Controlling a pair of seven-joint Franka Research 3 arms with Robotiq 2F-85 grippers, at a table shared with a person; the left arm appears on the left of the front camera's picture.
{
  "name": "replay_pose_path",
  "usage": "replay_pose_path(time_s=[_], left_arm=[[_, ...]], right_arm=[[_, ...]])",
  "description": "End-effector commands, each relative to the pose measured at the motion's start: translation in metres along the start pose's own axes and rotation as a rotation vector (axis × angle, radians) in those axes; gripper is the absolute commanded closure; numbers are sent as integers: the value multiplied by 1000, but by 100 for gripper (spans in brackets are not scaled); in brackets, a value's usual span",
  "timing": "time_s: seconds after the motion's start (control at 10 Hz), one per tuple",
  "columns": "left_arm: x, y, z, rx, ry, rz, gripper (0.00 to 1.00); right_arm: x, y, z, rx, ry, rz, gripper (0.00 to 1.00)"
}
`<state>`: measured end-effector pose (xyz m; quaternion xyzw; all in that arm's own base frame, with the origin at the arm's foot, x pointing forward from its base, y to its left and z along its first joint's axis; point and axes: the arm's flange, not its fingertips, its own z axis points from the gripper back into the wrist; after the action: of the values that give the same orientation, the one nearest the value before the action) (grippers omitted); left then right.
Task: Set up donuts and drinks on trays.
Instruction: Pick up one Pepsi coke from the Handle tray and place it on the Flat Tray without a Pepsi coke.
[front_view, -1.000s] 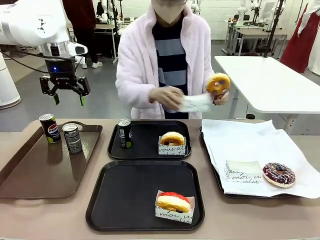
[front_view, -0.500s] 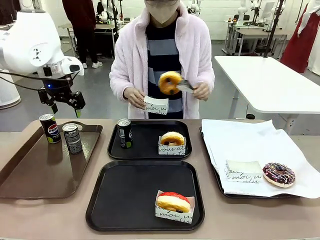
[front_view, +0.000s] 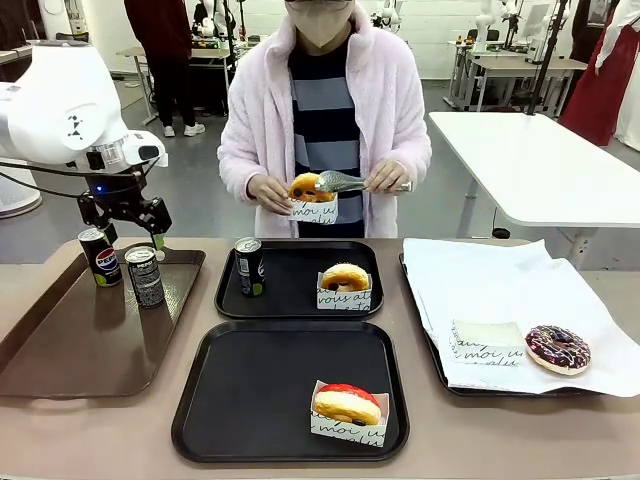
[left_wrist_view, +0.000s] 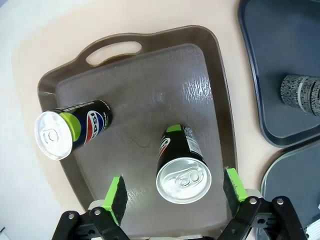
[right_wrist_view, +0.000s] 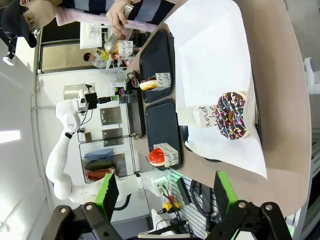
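A: How far along is the setup?

B: About halfway, by my reading. The far black tray (front_view: 290, 290) holds a can (front_view: 249, 266) and a yellow-iced donut (front_view: 345, 277), so it looks complete. The near black tray (front_view: 250, 390) has a red-iced donut (front_view: 347, 403) in its near right corner, but no drink.

A: And my tools?

B: Your left tool (left_wrist_view: 173, 174) hangs open over the brown tray (front_view: 80, 350) at the left of the counter (front_view: 100, 440). Its jaws stand either side of a dark can (front_view: 145, 276) without gripping it. A Pepsi can (front_view: 99, 256) stands just beside. Your right tool (right_wrist_view: 165, 192) is open and empty. At the far side, the person (front_view: 325, 110) holds a sleeved donut (front_view: 305, 188) with tongs (front_view: 345, 181). A chocolate-sprinkle donut (front_view: 558, 348) waits on the paper-lined tray (front_view: 470, 389), right.
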<state>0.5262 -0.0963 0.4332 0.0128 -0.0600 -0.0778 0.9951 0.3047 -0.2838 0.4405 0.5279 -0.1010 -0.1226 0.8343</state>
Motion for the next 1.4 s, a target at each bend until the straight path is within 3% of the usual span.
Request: replay_pose_path(time_s=[0.0,0.7,1.1,1.2,1.3], left_arm=[[-1,-3,-9,-2,5,17,0],[4,-5,-42,-13,105,132,0],[2,-6,-45,-60,98,149,0],[1,-6,-46,-59,96,149,34],[1,-5,-45,-54,104,143,55]], right_arm=[[0,0,0,15,-6,10,0],[0,0,0,15,-6,10,0],[0,0,0,15,-6,10,0],[0,0,0,15,-6,10,0],[0,0,0,15,-6,10,0]])
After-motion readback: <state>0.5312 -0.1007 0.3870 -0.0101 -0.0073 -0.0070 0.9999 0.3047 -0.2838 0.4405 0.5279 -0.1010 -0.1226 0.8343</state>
